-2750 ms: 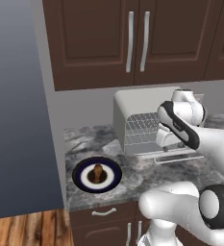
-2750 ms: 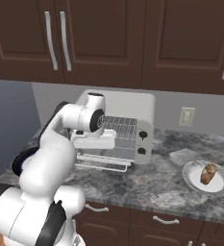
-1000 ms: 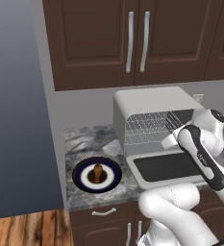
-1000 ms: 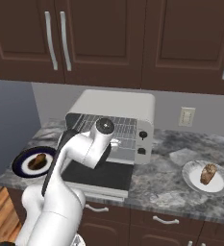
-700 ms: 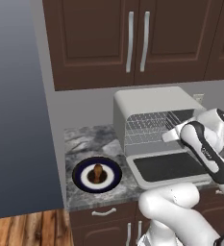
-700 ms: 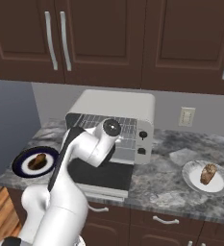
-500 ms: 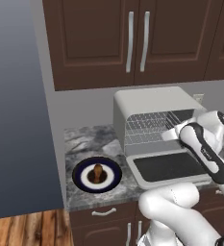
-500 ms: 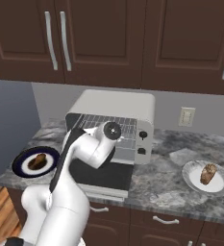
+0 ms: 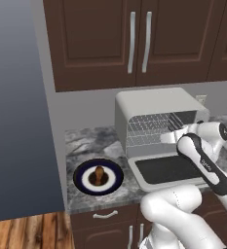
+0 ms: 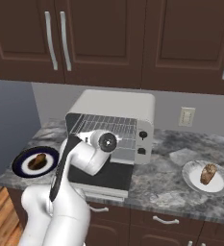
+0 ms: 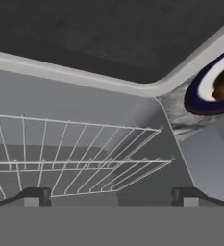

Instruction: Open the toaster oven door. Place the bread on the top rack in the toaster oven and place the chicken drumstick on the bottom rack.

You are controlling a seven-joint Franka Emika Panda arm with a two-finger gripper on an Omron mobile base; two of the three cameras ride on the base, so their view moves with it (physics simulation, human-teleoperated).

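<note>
Toaster oven door (image 9: 169, 169) down flat, oven open — your claw (image 9: 174, 124) at the mouth.

You have the toaster oven (image 10: 114, 132) on the desk (image 10: 167, 185), top rack (image 11: 70, 139) and bottom rack (image 11: 87, 177) bare. Claw spread wide, pinching nothing, just before the racks. Chicken drumstick (image 9: 100, 174) sits on a dark-rimmed plate (image 9: 81, 180) left of the oven; bread (image 10: 208, 174) on a white plate (image 10: 192, 179) to its right — both well apart from the claw.
</note>
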